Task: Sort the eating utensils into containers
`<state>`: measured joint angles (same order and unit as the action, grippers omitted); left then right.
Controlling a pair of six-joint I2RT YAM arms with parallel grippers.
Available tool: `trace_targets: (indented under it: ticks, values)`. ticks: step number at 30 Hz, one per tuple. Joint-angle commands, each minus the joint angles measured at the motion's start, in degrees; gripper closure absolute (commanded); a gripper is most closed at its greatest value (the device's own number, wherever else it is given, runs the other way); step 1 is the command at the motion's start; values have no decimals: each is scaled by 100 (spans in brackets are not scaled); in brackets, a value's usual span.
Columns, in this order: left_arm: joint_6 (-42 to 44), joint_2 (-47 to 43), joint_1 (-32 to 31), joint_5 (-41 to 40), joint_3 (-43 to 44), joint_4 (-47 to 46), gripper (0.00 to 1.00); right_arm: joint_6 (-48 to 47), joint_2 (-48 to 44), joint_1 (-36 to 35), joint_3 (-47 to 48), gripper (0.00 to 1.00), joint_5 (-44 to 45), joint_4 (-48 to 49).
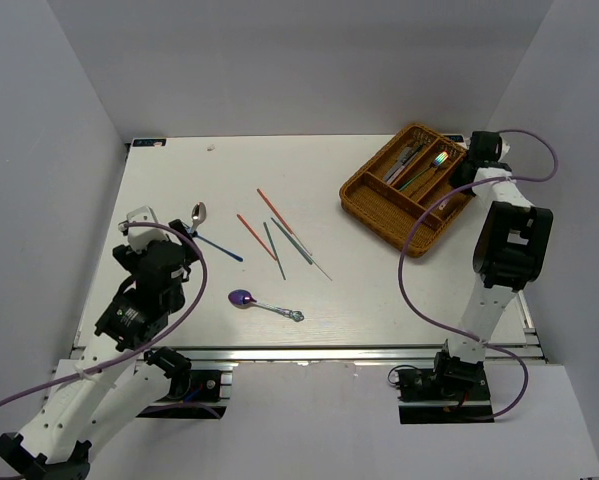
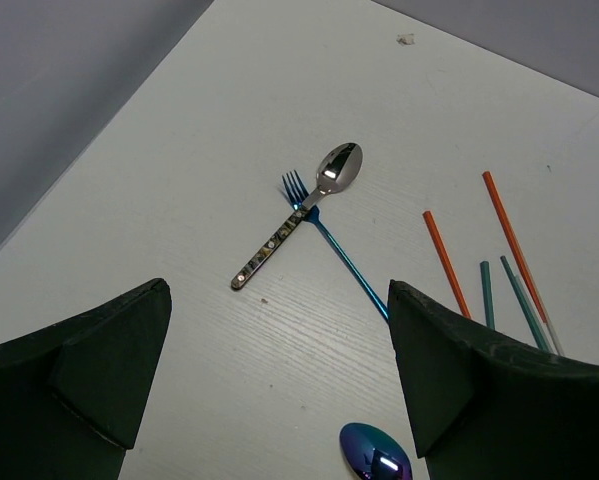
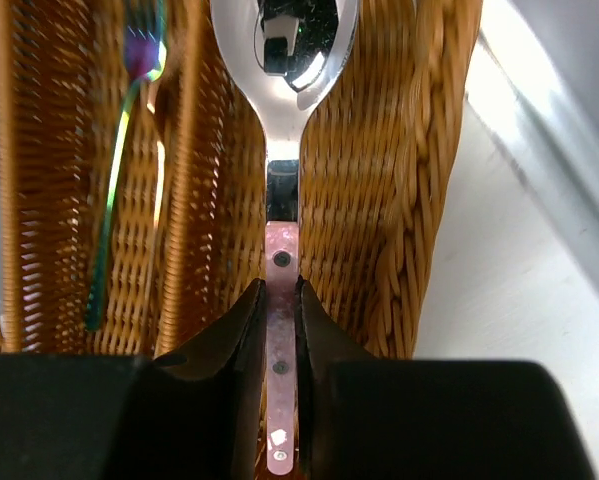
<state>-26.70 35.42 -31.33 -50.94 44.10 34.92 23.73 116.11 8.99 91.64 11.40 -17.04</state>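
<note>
1. Pink-handled spoon (image 3: 282,260) sits clamped in the right hand (image 3: 279,300), its long axis running along the edge compartment of the wicker tray (image 3: 379,200) (bowl pointing away).
2. Left hand (image 2: 279,290) hovers, fingers apart, over the counter (image 2: 179,150), blue fork (image 2: 339,255) straight ahead.

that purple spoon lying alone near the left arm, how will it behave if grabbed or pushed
The purple spoon looks like polished metal, so it is probably stiff and slippery in a pinch. Its slim handle lies flat on the table, so a shallow grasp may make it skid. Pushed at the rounded bowl, it would likely pivot.
</note>
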Motion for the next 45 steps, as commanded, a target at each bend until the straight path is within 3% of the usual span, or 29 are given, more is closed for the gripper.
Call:
trace_targets:
  ticks: [1, 2, 3, 5, 6, 11, 12, 15, 16, 17, 18, 19, 22, 31, 45]
  values:
    - [77, 17, 22, 119, -59, -90, 2, 378, -186, 32, -198, 100, -137, 402]
    - [77, 26, 22, 119, -59, -90, 2, 405, -160, 41, -173, 100, -181, 386]
    - [77, 44, 22, 119, -59, -90, 2, 431, -133, 41, -138, 80, -182, 333]
    - [77, 62, 22, 110, -68, -90, 2, 449, -185, 32, -76, 59, -182, 245]
    - [86, 79, 22, 110, -68, -90, 2, 431, -325, 24, -58, 42, -164, 219]
    - [86, 167, 22, 49, -42, -73, 2, 81, -1037, -204, -32, 30, -234, 44]
    - [86, 176, 22, 23, -41, -55, 2, -286, -1325, -353, -32, 29, -348, -18]
    - [-54, 193, 31, -345, 2, 85, 2, -1217, -2019, -1476, -750, 28, -2073, 348]
    - [-142, 211, 57, -555, 20, 164, 2, -2109, -2153, -2306, -979, 27, -3281, 324]
    - [-308, 237, 66, -775, 124, 313, 2, -2579, -2259, -2802, -1198, 27, -3432, 237]
    - [-588, 255, 92, -1108, 178, 610, 2, -3079, -2443, -3398, -1679, 27, -2981, 132]
    - [-643, 238, 127, -1190, 213, 691, 2, -3624, -2471, -4544, -1945, 27, -2472, 261]
    - [-749, 62, 162, -1366, 213, 771, 2, -4129, -2322, -6035, -2553, 28, -1810, 788]
    - [-600, -97, 171, -1287, 152, 666, 2, -4104, -1417, -7367, -1966, 31, -1624, 482]
    - [-407, -70, 171, -962, 99, 481, 2, -4122, -160, -7483, -1534, 37, -1668, 815]
